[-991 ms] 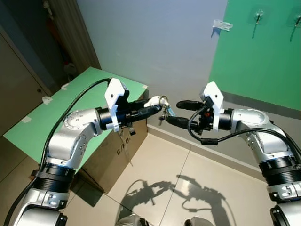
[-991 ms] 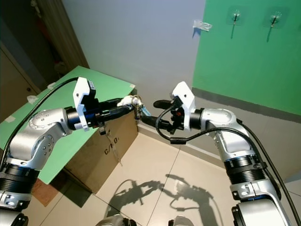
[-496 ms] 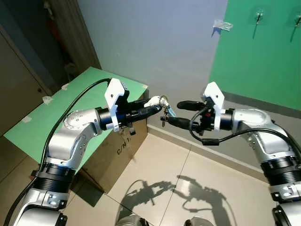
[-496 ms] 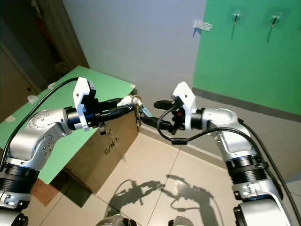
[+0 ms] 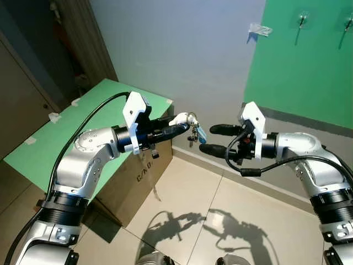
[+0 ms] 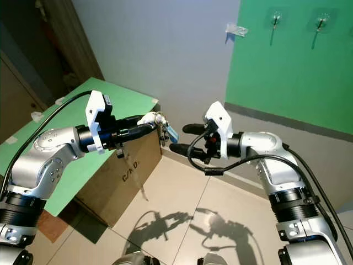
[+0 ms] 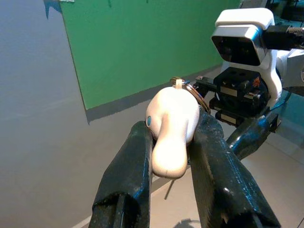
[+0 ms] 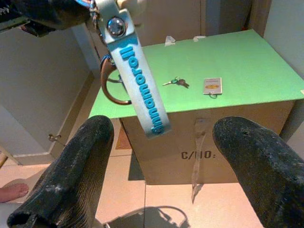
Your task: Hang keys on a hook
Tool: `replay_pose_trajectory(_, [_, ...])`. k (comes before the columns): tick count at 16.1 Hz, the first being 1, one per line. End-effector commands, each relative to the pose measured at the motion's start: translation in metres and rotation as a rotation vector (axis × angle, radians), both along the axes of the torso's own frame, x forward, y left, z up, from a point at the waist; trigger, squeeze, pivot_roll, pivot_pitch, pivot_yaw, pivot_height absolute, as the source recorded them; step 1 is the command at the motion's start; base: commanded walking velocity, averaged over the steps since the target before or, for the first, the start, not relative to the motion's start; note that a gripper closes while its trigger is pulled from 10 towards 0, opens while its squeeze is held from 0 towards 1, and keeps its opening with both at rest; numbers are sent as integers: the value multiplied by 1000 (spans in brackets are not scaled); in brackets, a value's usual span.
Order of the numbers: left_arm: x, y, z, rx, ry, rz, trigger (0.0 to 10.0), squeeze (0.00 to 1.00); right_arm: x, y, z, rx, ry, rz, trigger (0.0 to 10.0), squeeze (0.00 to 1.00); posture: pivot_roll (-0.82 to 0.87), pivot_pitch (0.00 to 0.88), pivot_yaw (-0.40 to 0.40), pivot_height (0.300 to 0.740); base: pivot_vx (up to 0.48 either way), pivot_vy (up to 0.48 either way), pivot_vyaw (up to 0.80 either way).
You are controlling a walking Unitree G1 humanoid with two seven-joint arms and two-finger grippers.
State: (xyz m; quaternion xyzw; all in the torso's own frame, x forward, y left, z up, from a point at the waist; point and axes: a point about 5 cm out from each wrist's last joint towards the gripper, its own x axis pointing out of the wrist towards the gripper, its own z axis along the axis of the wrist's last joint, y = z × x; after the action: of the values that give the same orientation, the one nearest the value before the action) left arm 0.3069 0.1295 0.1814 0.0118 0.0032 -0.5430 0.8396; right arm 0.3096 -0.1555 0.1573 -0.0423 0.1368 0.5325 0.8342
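Your left gripper is pinching a smooth white oval key fob between its two black fingers, held out in the air past the right edge of the green-topped cardboard box. From the fob's metal ring hangs the bunch of keys with a pale blue rubber strap printed in brighter blue letters.

Your right gripper faces it from the right, its jaws spread wide and holding nothing; its fingertips sit near the dangling strap but apart from it.

On the green box top you can see a second small set of keys and a small white card lying beside each other.

Far up on the right, two clear adhesive hooks are stuck on the green wall panel, well apart from both grippers.
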Motion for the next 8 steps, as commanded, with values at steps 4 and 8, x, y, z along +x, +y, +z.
replay_pose_trajectory(4, [0, 3, 3, 12, -10, 3, 0, 0, -4, 11, 1, 11, 1, 37, 10000, 0, -174, 37, 121, 740, 0, 0, 0])
replay_pose_trajectory(8, [0, 3, 3, 12, -9, 2, 0, 0, -3, 15, 1, 16, 0, 40, 10000, 0, -173, 41, 121, 740, 0, 0, 0])
